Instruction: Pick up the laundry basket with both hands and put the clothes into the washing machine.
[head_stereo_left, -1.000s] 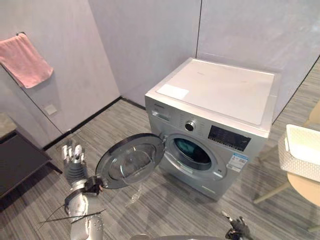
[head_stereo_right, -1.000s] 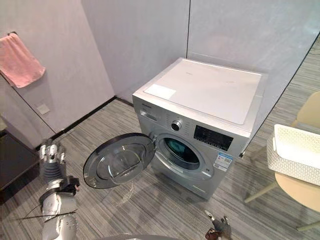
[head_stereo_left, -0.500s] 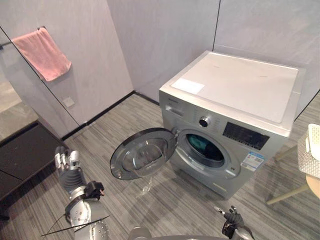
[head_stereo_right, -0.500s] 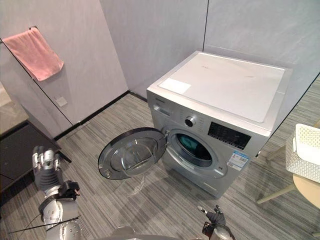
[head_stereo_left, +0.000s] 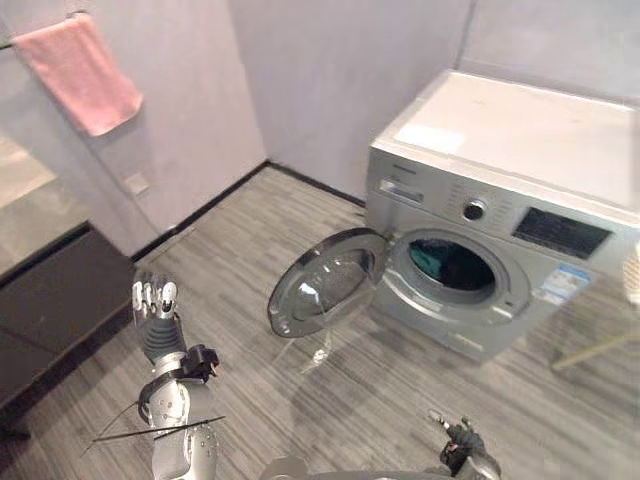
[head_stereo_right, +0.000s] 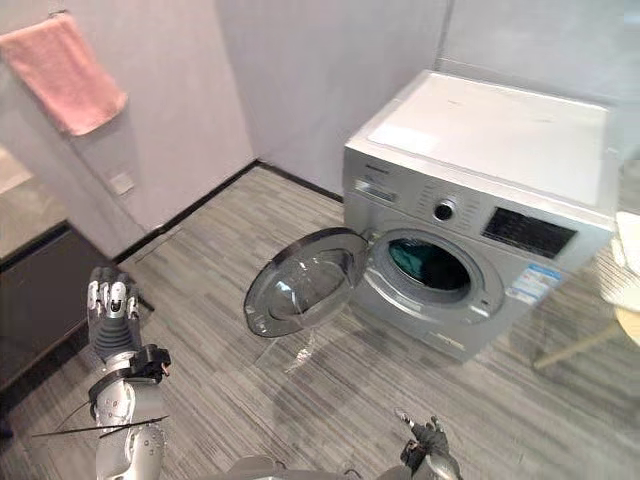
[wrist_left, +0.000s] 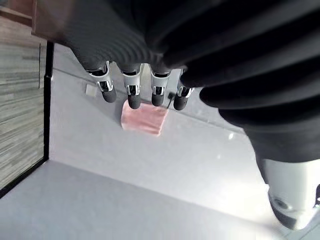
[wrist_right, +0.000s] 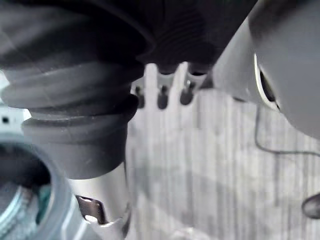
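Now, washing machine (head_stereo_left: 500, 270) open, clothes (head_stereo_left: 435, 262) inside, left hand (head_stereo_left: 155, 315) upright.

Soft, even light fills the room, brightest on top of the washing machine (head_stereo_left: 520, 130). A faint shadow lies on the floor (head_stereo_left: 400, 400) beneath its open, glinting door (head_stereo_left: 325, 285)

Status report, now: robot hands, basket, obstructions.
Left robot hand open, raised, empty. Right robot hand open, low, empty. Laundry basket at right edge, untouched. Washer door open, teal cloth inside.

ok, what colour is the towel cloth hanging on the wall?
Pink; the hanging cloth shows best in the left eye view.
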